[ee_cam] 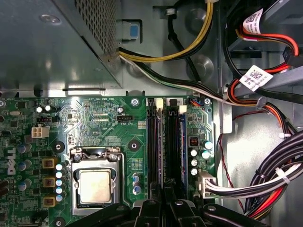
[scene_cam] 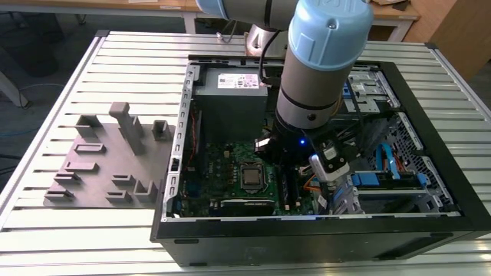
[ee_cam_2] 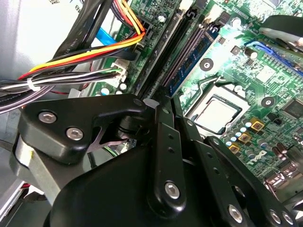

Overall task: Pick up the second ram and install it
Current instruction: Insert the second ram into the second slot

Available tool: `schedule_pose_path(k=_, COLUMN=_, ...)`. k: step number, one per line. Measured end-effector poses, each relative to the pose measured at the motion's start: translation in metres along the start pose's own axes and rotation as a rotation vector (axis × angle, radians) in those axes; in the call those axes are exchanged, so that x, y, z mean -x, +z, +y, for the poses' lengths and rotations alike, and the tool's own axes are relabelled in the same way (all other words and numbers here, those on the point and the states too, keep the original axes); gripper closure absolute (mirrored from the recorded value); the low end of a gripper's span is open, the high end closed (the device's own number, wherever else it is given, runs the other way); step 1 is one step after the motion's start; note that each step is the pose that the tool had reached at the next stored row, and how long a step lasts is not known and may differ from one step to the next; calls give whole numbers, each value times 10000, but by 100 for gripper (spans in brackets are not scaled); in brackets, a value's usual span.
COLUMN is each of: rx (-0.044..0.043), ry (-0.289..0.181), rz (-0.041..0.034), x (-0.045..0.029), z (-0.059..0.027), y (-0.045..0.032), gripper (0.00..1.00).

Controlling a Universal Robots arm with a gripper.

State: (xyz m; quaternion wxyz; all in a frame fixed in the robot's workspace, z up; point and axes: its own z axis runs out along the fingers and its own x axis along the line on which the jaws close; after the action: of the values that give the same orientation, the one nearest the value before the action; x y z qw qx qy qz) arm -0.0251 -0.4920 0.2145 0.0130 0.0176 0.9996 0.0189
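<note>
Open computer case (scene_cam: 429, 227) on slatted table (scene_cam: 46, 75), parts fixture (scene_cam: 107, 155) at exterior view's left of it, motherboard (scene_cam: 222, 172) inside.

Green motherboard (ee_cam: 104, 123), dark blue ram (ee_cam_2: 189, 59)

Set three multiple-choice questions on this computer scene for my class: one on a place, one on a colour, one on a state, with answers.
1. Where does the grey parts holder lie?
A. On the table, to the exterior view's left of the computer case
B. Inside the case
C. On the floor

2. What colour is the main circuit board?
A. Red
B. Green
C. White

3. What state is the case in?
A. Closed by a panel
B. Open, with its insides showing
C. Wrapped in plastic

Answers:
1 A: the holder rests on the slatted table beside the case.
2 B: the board is green in both wrist views.
3 B: the board and cables are in plain sight from above.
</note>
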Motion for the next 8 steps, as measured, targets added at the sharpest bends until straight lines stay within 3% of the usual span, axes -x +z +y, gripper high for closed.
schedule_pose_path(k=8, rx=-3, ry=-128, rz=13, x=13, z=1, y=-3, gripper=89)
